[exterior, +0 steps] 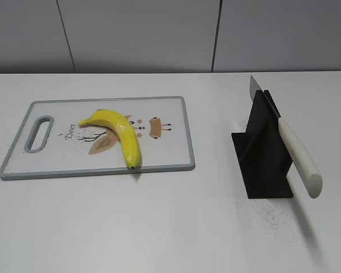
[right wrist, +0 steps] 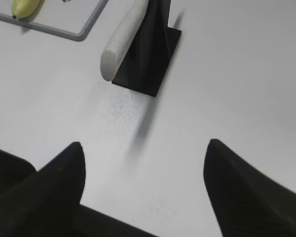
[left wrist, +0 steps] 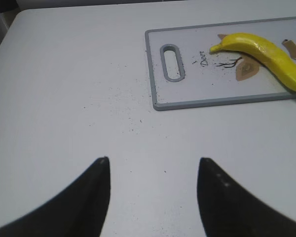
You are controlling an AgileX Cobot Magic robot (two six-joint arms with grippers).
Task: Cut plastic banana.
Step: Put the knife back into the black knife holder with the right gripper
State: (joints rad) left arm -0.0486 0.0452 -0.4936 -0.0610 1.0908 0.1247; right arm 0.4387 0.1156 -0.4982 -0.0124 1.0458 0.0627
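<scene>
Banana (exterior: 120, 134) seen whole, uncut, lying on cutting board (exterior: 176, 160) at left. Knife (exterior: 294, 153) parked in black stand (exterior: 262, 154) at right, untouched. Left gripper (left wrist: 153, 170) and right gripper (right wrist: 144, 160) both spread wide, nothing held. Basically everything left: knife grabbed, banana steadied, cut made.

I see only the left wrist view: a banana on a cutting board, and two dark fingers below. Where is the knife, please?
Observer: The knife rests in a black stand, on the table to the right of the cutting board, handle toward the front.
Operator: Is the right gripper holding it?
Observer: No. In the right wrist view the right gripper is open and apart from the handle, over bare table.
Operator: Does the banana stay fully on the board?
Observer: Nearly. In the exterior view the tip of the banana reaches the front rim of the board.
</scene>
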